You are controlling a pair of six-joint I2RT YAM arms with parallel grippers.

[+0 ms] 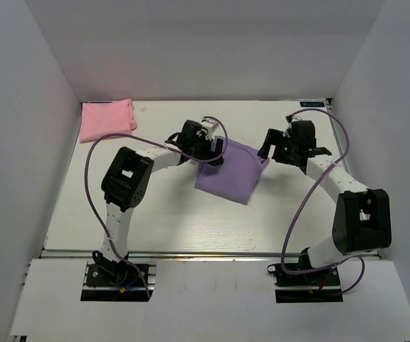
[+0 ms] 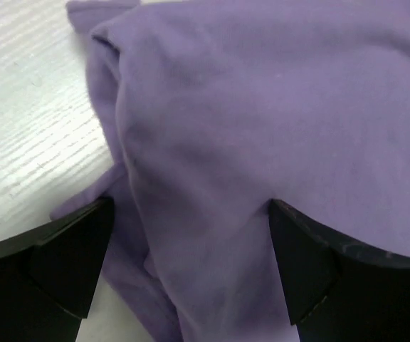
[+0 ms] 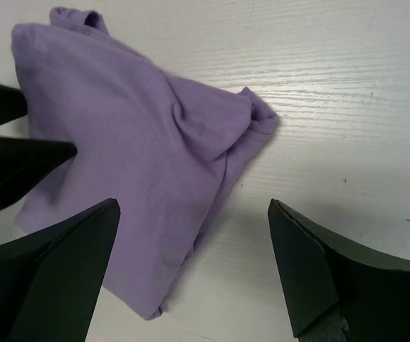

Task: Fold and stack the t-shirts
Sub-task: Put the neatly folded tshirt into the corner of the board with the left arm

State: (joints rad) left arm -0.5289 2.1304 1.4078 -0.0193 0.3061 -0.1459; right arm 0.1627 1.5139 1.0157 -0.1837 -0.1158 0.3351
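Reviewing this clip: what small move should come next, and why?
Probably close the left hand on the purple shirt: it stands open astride the cloth's edge. The shirt looks folded, the pink shirt lies folded in the far left corner, and the right hand is open beside a bunched corner, holding nothing.

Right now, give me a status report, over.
Left gripper open over lavender shirt. Right gripper open at its edge. Pink shirt folded, far-left corner. Nothing blocking.

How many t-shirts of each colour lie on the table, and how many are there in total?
Lavender-purple t-shirt: 1
Pink t-shirt: 1
Total: 2
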